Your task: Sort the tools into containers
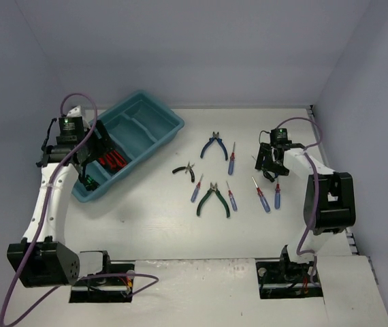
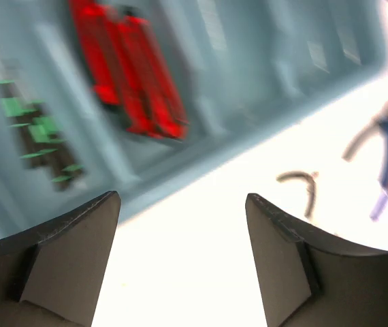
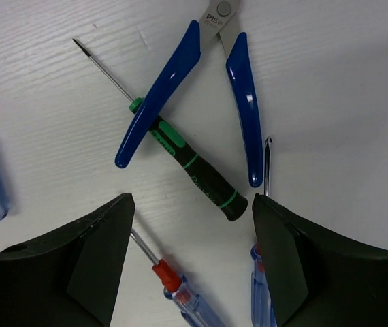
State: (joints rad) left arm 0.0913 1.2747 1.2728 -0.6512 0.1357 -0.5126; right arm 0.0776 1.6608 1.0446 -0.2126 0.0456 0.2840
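I'd call this a bit under halfway, going by what's in the box versus what's left lying out.

The left gripper (image 2: 182, 204) hangs right at the tray (image 2: 262, 102), jaws spread wide with nothing between them. Its wrist view is blurry, but ahead of it you can make out the red cutters (image 2: 133, 75) bunched in one slot. Some green-handled tools (image 2: 37, 133) sit in the slot further to its left. Past the tray's edge, ahead and to its right, small black pliers (image 2: 299, 187) lie on the table (image 2: 201, 272).

The right gripper (image 3: 194, 204) is wide open and empty too, hovering low over the loose stuff. Straight ahead of it are blue pliers (image 3: 187, 88), with one handle lying across a green screwdriver (image 3: 187, 160) — those two are touching, so grabbing either one could drag the other. Just under its fingers are a red-collared screwdriver (image 3: 177, 286) and one more thin one by the right finger.

Further out to its side, the overhead view shows another blue pair (image 1: 214, 146), green pliers (image 1: 214, 199) and several thin screwdrivers (image 1: 231, 162), all spaced apart. So pliers and screwdrivers are what's left — some screwdrivers like the green one already seem to be in the tray, though parts of it are hidden.
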